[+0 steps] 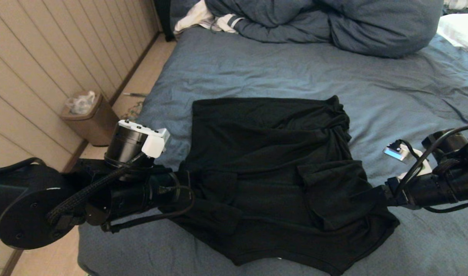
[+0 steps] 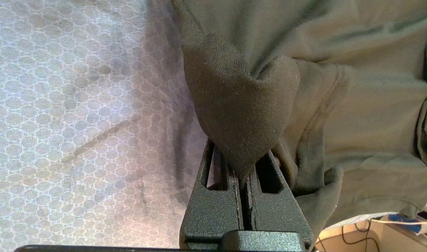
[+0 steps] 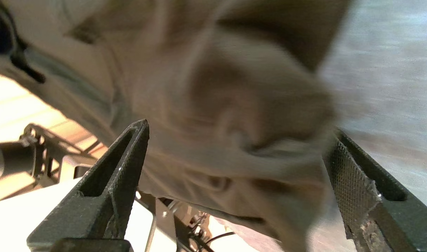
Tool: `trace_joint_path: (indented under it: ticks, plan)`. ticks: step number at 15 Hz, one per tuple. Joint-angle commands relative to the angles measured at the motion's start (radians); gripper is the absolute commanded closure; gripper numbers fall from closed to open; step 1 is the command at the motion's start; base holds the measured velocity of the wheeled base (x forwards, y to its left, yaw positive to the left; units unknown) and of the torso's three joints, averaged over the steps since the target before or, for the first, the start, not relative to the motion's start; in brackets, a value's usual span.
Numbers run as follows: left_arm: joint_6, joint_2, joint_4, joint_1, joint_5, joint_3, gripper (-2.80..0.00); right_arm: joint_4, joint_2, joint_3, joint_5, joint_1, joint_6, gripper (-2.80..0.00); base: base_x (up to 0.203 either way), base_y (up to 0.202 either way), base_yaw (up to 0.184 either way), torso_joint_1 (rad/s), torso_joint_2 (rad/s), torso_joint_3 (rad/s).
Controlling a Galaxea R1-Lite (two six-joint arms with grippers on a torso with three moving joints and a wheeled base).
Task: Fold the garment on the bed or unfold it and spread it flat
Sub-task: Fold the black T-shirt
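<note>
Left claw (image 2: pixel 246 171) clamped on shirt (image 1: pixel 272 172) fold near bed (image 1: pixel 257 65) left edge; right claw (image 3: pixel 234 168) spread wide, cloth loose between.

Plain black garment (image 1: pixel 272 172) on a blue-grey bed (image 1: pixel 391 88), bunched blue-grey duvet (image 1: pixel 333 23) and white cloth (image 1: pixel 203 17) with dark stripes at the far edge, white pillow (image 1: pixel 462 28) at the far right corner.

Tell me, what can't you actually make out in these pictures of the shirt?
- Head view: the garment's exact shape and edges are hidden in its own folds.
- Head view: both end effector tips are hidden against the black cloth.
- Right wrist view: the cloth between the open right end effector is blurred.
- Left wrist view: the left end effector pinches a fold; which part is unclear.
</note>
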Motion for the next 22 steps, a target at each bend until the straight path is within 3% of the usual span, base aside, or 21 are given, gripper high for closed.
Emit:
trace_joint_path:
  ticks: [1,11,15,22]
  plan:
    - [-0.006,0.005,-0.001,0.000,0.001,0.001,0.00,0.004,0.003,0.006,0.005,0.006,-0.001,0.00,0.000,0.000,0.000,0.000,0.00,0.000]
    - [-0.049,-0.001,0.006,-0.075,0.006,0.034,0.00,0.014,-0.071,0.104,0.002,0.001,-0.006,0.00,0.000,0.000,0.000,0.000,0.00,0.000]
    - [-0.112,-0.074,0.028,-0.136,0.015,0.080,0.00,0.032,-0.187,0.190,-0.001,-0.002,-0.003,0.00,0.000,0.000,0.000,0.000,0.00,0.000]
    - [-0.126,-0.265,0.265,-0.240,0.024,0.109,0.00,0.319,-0.484,0.215,-0.026,-0.001,-0.020,0.00,0.000,0.000,0.000,0.000,0.00,0.000]
